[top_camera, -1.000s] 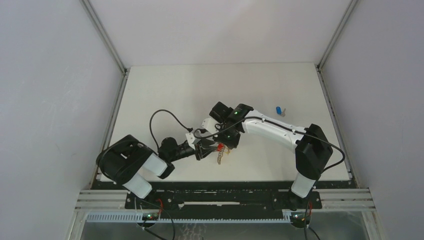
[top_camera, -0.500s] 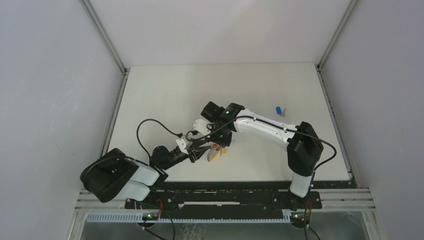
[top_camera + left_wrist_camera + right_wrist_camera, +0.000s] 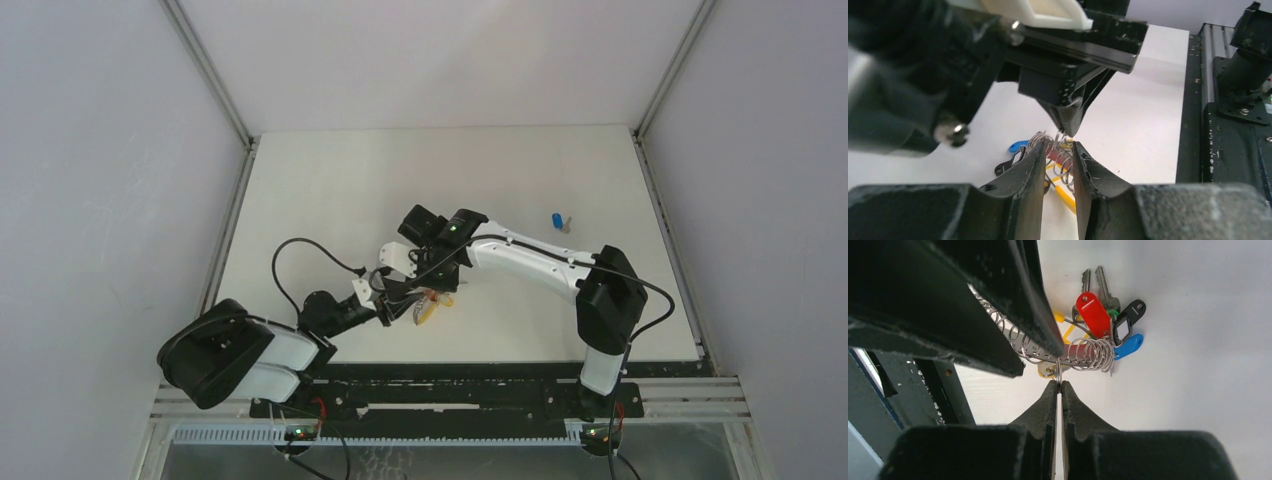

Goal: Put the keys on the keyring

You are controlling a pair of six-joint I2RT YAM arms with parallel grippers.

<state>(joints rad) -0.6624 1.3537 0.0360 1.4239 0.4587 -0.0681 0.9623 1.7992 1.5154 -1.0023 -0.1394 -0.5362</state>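
The right claw [image 3: 1058, 389] is shut tight, its tips pinching the thin wire loop of the keyring [image 3: 1058, 371] from above. The left claw [image 3: 1058, 151] comes in from the side. Its jaws stand narrowly apart with the keyring's spring coil running between them, but they are not clamped on it. So only the right claw holds the one bunch, lifted well above the surface [image 3: 330, 190] near its front middle. Beyond the coil hang a red tag [image 3: 1093, 312], a black tag [image 3: 1129, 317], a blue tag [image 3: 1129, 346] and two bare metal keys at the far end.

The loose blue key [image 3: 557, 220] lies well apart, out on the right of the surface, not yet picked up. A pale speck just beside it may be the second key; it is too small to tell.

By my reading, this is the holding step: the ring is being steadied and perhaps pried at, with several keys already on it. Next, one claw would have to fetch the blue key while the other keeps the ring steady, its split end facing outward. The wire is thin and could slip or twist while only one claw holds it.

There is no container in view; everything lies on the bare surface or hangs from the right claw.
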